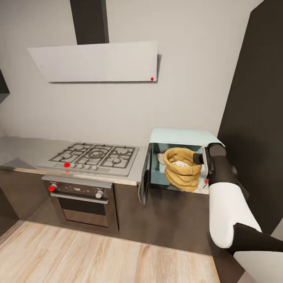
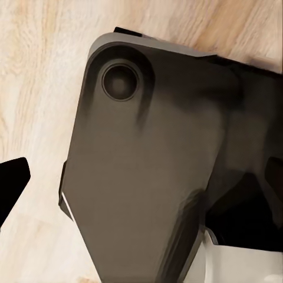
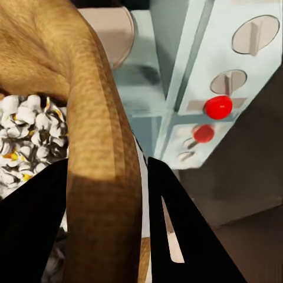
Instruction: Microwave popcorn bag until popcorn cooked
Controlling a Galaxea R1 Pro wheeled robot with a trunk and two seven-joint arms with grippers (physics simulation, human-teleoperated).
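Observation:
The mint-blue microwave [image 1: 184,136] stands on the countertop [image 1: 19,151] with its dark door [image 1: 145,179] swung open to the left. At its opening I hold the golden-brown popcorn bag [image 1: 182,173], upright, with whitish popcorn [image 1: 181,163] showing at its mouth. My right gripper [image 1: 201,158] reaches to the opening at the bag's right side. In the right wrist view its two black fingers [image 3: 171,218] pinch the rolled rim of the bag [image 3: 100,147], one inside over the popcorn [image 3: 26,135], one outside. My left gripper [image 2: 147,177] hangs low over the floor, fingers apart.
A grey gas hob [image 1: 96,156] lies left of the microwave, above a black oven [image 1: 84,200]. An extractor hood [image 1: 98,61] hangs on the wall. A tall black cabinet [image 1: 255,98] stands close on the right. The microwave's white knobs [image 3: 254,34] sit beside the bag.

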